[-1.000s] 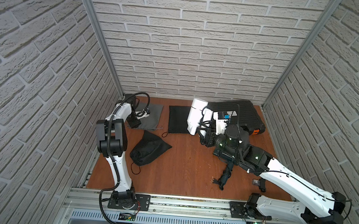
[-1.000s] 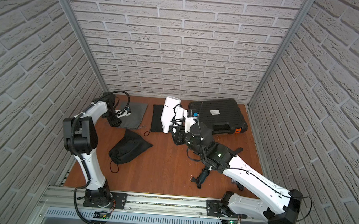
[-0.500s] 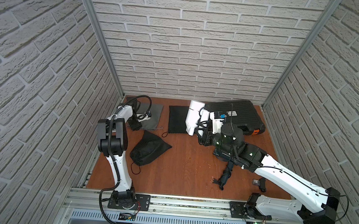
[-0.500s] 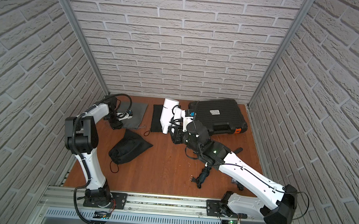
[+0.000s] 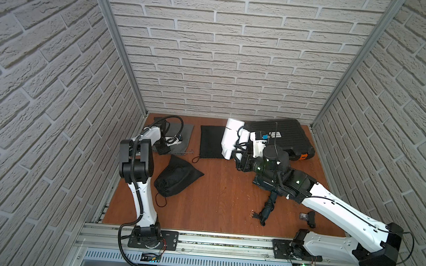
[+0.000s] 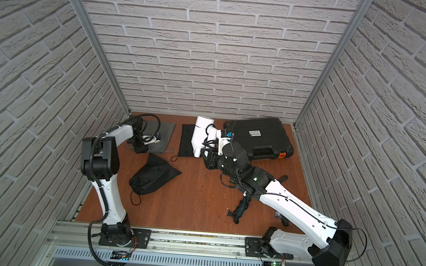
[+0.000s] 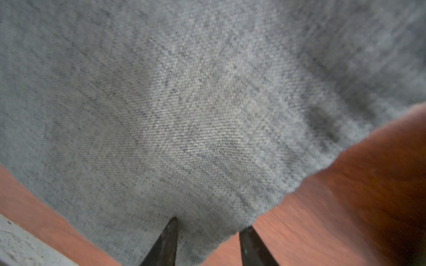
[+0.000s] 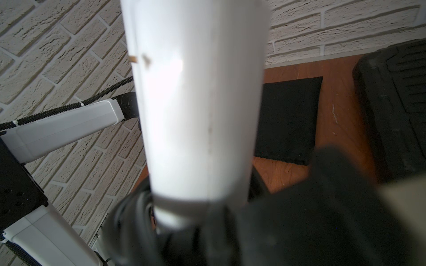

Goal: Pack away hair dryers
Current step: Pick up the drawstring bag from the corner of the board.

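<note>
My right gripper (image 5: 242,152) is shut on the handle of a white hair dryer (image 5: 229,140), which it holds off the table next to the flat black pouch (image 5: 210,143). The dryer's white barrel (image 8: 196,103) fills the right wrist view, with its dark coiled cord (image 8: 138,221) at its base. A dark teal hair dryer (image 5: 268,206) lies on the table under my right arm, cord round its handle. My left gripper (image 7: 209,244) stands open at the near corner of the flat grey pouch (image 7: 184,103). One fingertip (image 7: 168,241) rests on the cloth and one beside it.
A stuffed black drawstring pouch (image 5: 175,177) lies beside my left arm. The ribbed black hard case (image 5: 286,138), with its orange latch, sits shut at the back right. A small dark item (image 5: 310,218) lies near the front right. Brick walls close in three sides.
My right arm has held the white dryer almost still. My left wrist has shifted a little at the grey pouch's corner.
</note>
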### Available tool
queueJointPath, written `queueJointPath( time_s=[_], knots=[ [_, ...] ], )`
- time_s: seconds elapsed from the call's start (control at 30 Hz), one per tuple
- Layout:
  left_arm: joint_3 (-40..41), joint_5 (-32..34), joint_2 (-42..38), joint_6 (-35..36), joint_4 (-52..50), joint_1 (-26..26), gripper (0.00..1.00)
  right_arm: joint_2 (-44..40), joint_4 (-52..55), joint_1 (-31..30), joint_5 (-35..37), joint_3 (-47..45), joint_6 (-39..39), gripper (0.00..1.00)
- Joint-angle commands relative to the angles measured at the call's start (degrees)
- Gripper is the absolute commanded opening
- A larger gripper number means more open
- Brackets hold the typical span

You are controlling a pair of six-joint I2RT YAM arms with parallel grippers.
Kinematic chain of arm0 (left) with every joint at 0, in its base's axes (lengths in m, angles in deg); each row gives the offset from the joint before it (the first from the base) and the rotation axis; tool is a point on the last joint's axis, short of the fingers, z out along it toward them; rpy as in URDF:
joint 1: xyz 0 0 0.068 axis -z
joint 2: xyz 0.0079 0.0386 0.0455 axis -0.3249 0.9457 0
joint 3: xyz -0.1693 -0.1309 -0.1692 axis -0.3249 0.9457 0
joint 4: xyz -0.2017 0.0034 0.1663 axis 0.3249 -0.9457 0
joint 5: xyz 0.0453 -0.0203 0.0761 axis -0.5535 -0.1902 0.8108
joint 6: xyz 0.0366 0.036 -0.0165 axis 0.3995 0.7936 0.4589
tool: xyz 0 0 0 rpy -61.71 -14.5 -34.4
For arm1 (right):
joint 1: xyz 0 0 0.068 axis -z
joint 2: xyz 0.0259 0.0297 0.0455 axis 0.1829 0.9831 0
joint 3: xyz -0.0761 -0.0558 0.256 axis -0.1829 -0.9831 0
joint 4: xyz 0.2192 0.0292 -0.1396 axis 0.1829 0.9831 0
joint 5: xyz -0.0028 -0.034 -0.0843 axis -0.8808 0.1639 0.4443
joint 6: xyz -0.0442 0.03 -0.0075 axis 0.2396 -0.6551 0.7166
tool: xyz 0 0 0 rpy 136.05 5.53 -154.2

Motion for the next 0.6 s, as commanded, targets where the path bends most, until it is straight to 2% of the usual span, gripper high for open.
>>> queueJointPath(
  time_s=[0.0,0.27,0.57],
  knots=[
    [-1.6,-0.6,1.0,0.8,-1.3,0.2,0.35,-0.5,-7.3,0.5,-0.5,0.6,-0.3,0.02],
    [-3.1,-1.7,0.5,2.0,-4.9,0.2,0.01,-0.8,-7.3,0.6,-1.1,0.9,-0.4,0.02],
    [-4.5,-3.5,-2.2,2.5,-12.5,0.1,0.00,-0.7,-7.8,0.6,-1.8,0.9,-0.5,0.03]
  ],
)
